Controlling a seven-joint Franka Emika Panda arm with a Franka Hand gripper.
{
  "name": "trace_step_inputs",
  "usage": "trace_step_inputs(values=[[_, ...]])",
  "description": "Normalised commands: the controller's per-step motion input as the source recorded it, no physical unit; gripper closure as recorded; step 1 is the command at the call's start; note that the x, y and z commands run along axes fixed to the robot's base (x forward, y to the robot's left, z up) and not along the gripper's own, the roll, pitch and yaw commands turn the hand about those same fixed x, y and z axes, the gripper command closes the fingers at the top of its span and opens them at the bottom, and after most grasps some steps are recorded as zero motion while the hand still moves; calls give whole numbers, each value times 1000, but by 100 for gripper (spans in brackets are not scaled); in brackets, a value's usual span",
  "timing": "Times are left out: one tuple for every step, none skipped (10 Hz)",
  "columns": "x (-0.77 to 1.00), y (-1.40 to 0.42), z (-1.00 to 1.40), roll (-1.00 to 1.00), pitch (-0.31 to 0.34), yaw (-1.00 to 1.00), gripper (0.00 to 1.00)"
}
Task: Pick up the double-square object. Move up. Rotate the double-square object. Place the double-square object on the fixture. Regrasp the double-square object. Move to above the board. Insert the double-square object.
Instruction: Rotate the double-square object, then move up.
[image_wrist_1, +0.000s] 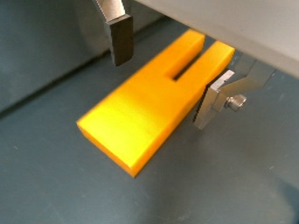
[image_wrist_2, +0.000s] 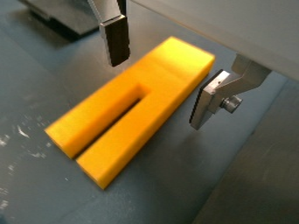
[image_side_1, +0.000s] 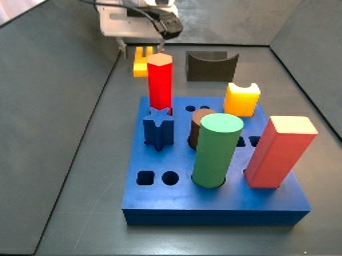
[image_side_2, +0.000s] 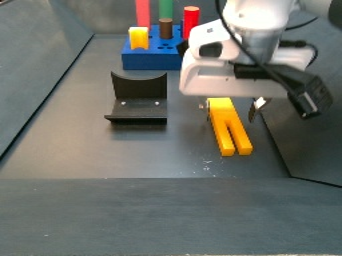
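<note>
Yellow-orange and lying flat on the dark floor, the double-square object (image_side_2: 230, 128) sat just beside the fixture (image_side_2: 138, 98), well apart from the board (image_side_2: 151, 50) at the far end. I had the tool (image_wrist_2: 158, 74) lowered over the middle of it. In both wrist views the fingers (image_wrist_1: 119, 39) stood apart, one on each long side of the prism, neither pad touching it that I could see.

I judged this to be the very first step, the pickup. Straddling the piece across its narrow width made sense: the long flat flanks give the pads parallel faces to close on, while the slot cut through one end stayed clear of them.

Gripping near mid-length rather than at one end looked deliberate to me, since it would leave the ends of the prism free to go onto the fixture for the regrasp.

On the board (image_side_1: 214, 190) the coloured pegs already stood in place.
</note>
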Motion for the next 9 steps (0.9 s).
trace_step_inputs(values=[[33, 25, -352, 61, -17, -34, 0], [29, 24, -203, 68, -19, -34, 0], [0, 0, 0, 0, 0, 0, 100], [0, 0, 833, 0, 0, 0, 100], [-19, -5, 794, -5, 15, 1, 100], [-27, -8, 731, -10, 24, 3, 100], [-12, -5, 578, -21, 39, 6, 100], [-10, -5, 440, -29, 45, 8, 100], [-11, -7, 243, -38, 42, 10, 100]])
